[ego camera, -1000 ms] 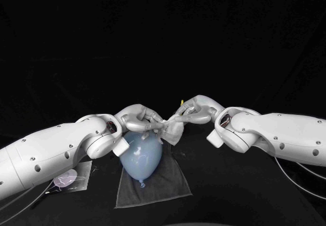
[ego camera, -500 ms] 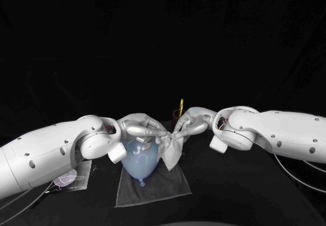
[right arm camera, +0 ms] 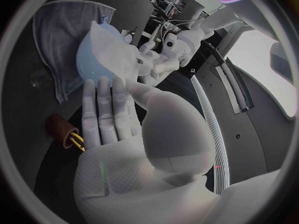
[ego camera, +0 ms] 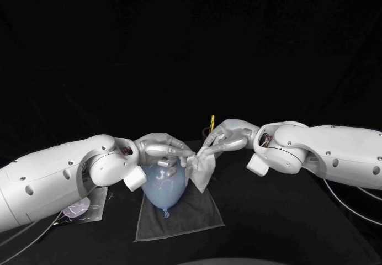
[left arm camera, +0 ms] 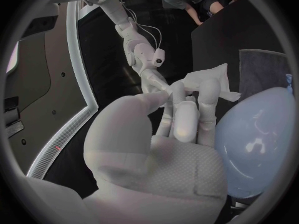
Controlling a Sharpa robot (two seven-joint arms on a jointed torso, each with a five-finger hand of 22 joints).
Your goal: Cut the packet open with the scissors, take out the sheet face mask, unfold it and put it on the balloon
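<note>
Pinching the sheet face mask [ego camera: 201,167] by its upper edge between fingers of left hand [ego camera: 165,150] and right hand [ego camera: 228,139]; hanging part-folded against the right flank of the balloon [ego camera: 163,187], lying lengthwise on the bench [ego camera: 279,221], knot toward the robot; left hand directly above.

There's the right hand [right arm camera: 118,134], fingers out on the sheet face mask [right arm camera: 123,59], left hand [right arm camera: 149,59] opposite, balloon [right arm camera: 96,50] on grey cloth [right arm camera: 56,40] behind.

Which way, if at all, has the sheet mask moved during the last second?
Yes. The sheet mask has come down: its hanging end now reaches lower beside the balloon, which has not moved.
</note>
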